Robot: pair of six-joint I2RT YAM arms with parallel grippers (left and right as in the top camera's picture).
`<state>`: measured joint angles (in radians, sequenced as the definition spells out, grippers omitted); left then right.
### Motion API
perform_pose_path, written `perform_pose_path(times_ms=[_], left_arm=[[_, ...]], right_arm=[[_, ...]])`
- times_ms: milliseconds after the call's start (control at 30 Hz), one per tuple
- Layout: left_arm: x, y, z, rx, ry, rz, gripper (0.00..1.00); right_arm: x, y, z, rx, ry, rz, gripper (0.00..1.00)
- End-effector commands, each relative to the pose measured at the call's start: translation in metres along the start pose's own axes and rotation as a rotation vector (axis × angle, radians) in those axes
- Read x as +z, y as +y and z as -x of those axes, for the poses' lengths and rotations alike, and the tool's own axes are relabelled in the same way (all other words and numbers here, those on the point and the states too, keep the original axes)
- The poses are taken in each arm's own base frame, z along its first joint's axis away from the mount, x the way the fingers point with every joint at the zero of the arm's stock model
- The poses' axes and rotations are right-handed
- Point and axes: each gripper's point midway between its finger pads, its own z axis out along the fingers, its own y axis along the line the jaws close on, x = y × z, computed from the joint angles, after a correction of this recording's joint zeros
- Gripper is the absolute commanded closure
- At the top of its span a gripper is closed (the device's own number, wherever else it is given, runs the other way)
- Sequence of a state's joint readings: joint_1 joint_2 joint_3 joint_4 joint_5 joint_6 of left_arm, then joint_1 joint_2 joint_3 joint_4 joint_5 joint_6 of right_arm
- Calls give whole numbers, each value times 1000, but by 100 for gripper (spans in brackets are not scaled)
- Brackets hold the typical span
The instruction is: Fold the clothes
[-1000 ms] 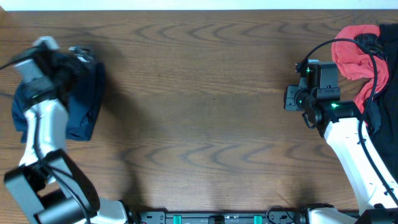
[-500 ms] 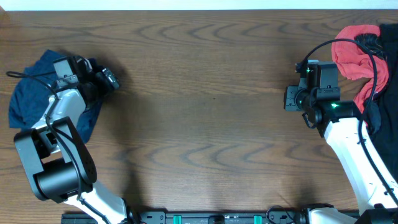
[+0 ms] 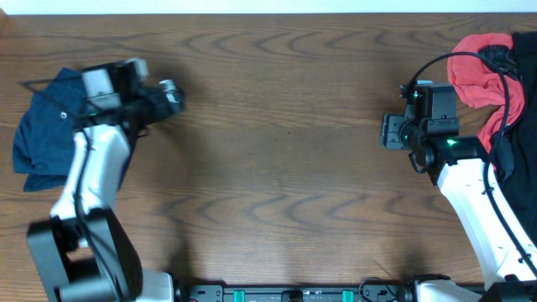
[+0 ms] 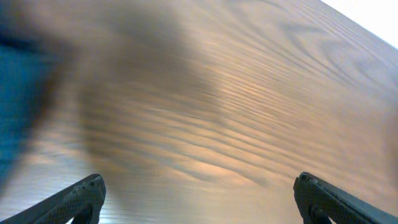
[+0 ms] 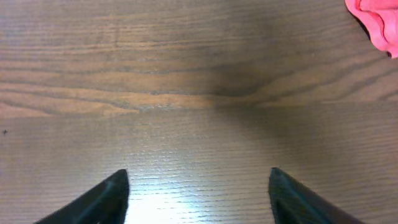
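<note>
Overhead view, entry one: left gripper [image 3: 170, 91]. Its jaws are standing as wide as they go and are gripping nothing. It is hovering over the bare wooden table [image 3: 277, 168].

Entry two: navy garment [image 3: 40, 138]. It is lying folded behind the left gripper, back along the arm, near the table's edge and clear of the fingers (a small pale button [image 3: 63, 115] is showing on the cloth). In the left wrist view it is appearing only as a blue blur off to one side, and the two dark fingertips [image 4: 81, 198] are framing nothing but wood grain.

Entry three: right gripper [image 3: 388, 132]. Its jaws are standing apart and are holding nothing; in the right wrist view only table is lying between the fingertips [image 5: 112, 196].

Entry four: red cloth [image 3: 477, 74]. It is lying bunched behind the right gripper, beside its wrist, with a dark cable crossing over it. It is well apart from the navy garment.
</note>
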<state>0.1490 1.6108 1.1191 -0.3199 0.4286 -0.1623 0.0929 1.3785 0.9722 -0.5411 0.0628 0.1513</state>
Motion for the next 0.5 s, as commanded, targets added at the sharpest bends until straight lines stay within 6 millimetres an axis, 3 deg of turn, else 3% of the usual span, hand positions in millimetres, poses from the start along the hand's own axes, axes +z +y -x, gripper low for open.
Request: perform_pose_path(times_ms=[0,33,100,200,333,467], left_arm=[[2,-32,-19,178,37,51,2],[4,-41,-30,209,68,59,2],[7,-55,-59,261,154,89,2],[4,-57,-91,320,258,169,2],[-10,-52,-104,327,311,226,2],[-38,-57,-102,323,288,220,2]], right_arm=[[-2,-4,5,22,-14,-7,14],[-2,-3,5,22,-14,-4,1],[-2,-4,5,26,-14,-2,1],[-2,-4,5,31,-12,11,1],[-2,-10,10,28,-32,-10,1],[-13,-21,-5,88,22,-27,1]])
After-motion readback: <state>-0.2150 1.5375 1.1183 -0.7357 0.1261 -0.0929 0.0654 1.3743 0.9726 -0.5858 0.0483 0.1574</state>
